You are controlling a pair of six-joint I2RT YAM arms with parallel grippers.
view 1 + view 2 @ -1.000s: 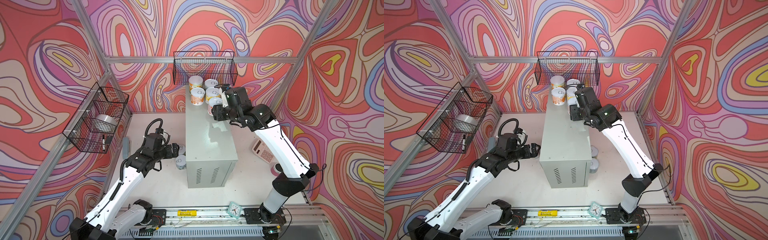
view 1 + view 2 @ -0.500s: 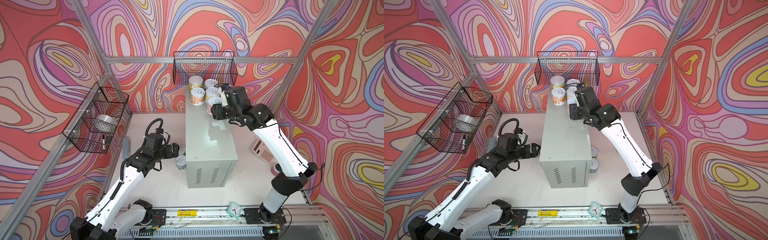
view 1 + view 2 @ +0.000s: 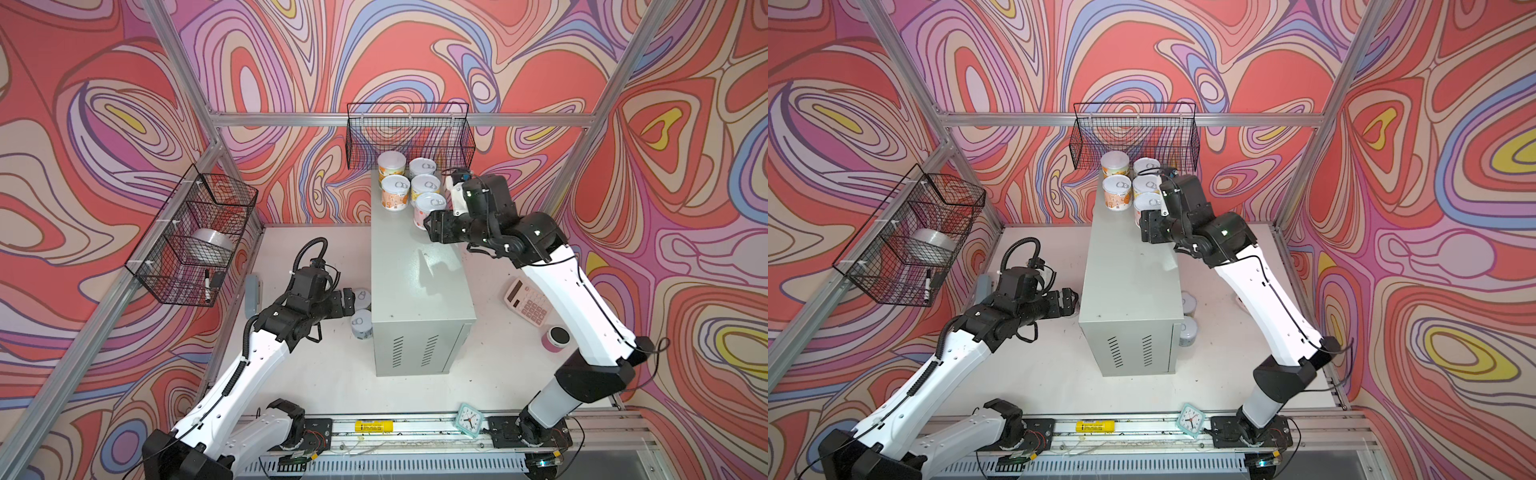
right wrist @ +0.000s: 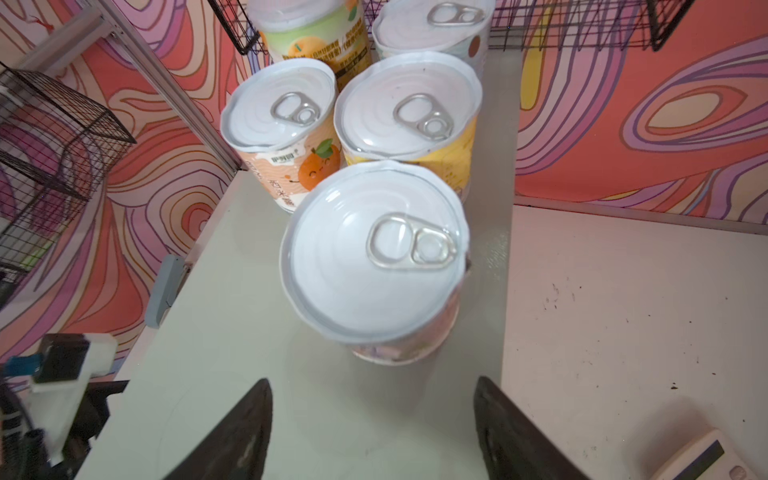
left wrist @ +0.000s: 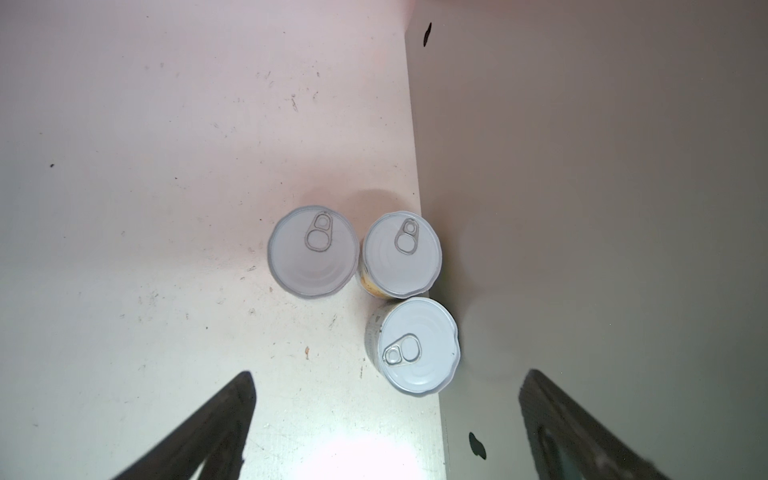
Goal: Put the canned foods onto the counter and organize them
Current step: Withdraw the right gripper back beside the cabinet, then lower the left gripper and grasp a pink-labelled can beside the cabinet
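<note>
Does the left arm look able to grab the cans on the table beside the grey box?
Probably yes: the left pincer hangs open above the three cans, nothing over them. Two stand against the counter wall, which looks tight; the outer can is clear of it.

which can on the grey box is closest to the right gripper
The pink-labelled can, alone at the near end of the cluster; the other four stand in pairs behind it, farther from the right gripper.

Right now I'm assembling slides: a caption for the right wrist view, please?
Open dark fingers face a pink-labelled pull-tab tin, four more tins behind it, all upright on the glossy light-grey metal box.
</note>
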